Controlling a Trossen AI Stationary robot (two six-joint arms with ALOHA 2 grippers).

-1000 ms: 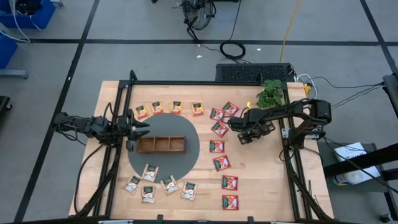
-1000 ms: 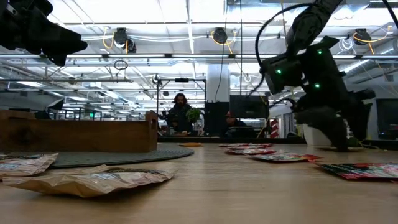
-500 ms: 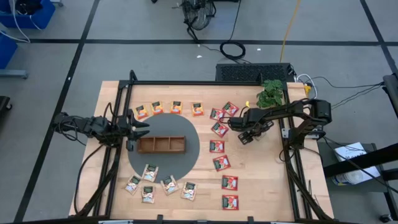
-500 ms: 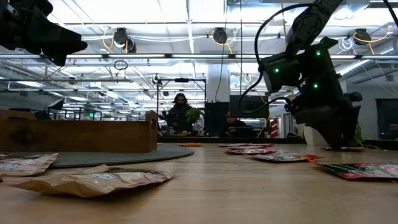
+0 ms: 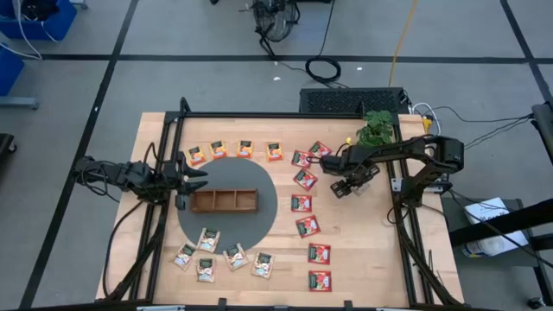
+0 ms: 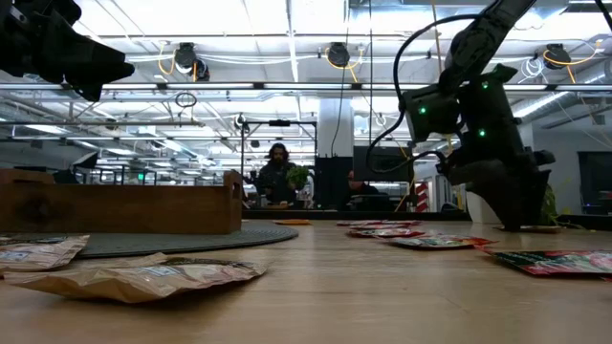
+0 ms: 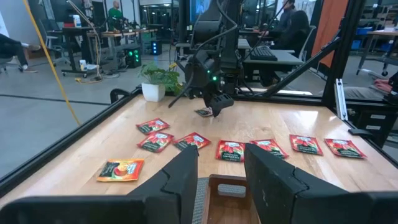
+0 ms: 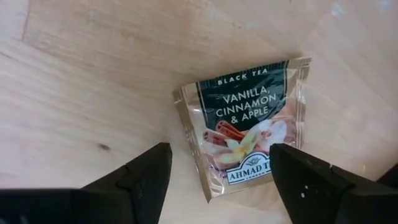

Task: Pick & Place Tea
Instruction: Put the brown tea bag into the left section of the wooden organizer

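Note:
A white-and-green tea packet [image 8: 249, 134] lies flat on the wooden table at the right. My right gripper [image 8: 217, 180] points down just above it, open, one finger on each side of the packet's one end. The left wrist view shows the same gripper [image 7: 214, 104] over the packet [image 7: 203, 112]. Orange packets [image 5: 232, 149] lie in a row at the far side. Red packets [image 5: 305, 203] lie in a column right of centre, and white ones [image 5: 223, 252] near the front left. My left gripper [image 7: 221, 177] hovers level and open over the left end of the wooden tray [image 5: 225, 200].
The three-compartment tray stands on a round grey mat [image 5: 268, 216]. A potted plant [image 5: 374, 130] stands at the far right corner. Black frame rails [image 5: 402, 225] run along both table sides. Bare wood lies near the front right. People sit in the room beyond the table.
My right gripper has sunk toward the table over the white-and-green packet, shifted a little toward the far right, and rolled about its own axis. My left arm has kept still.

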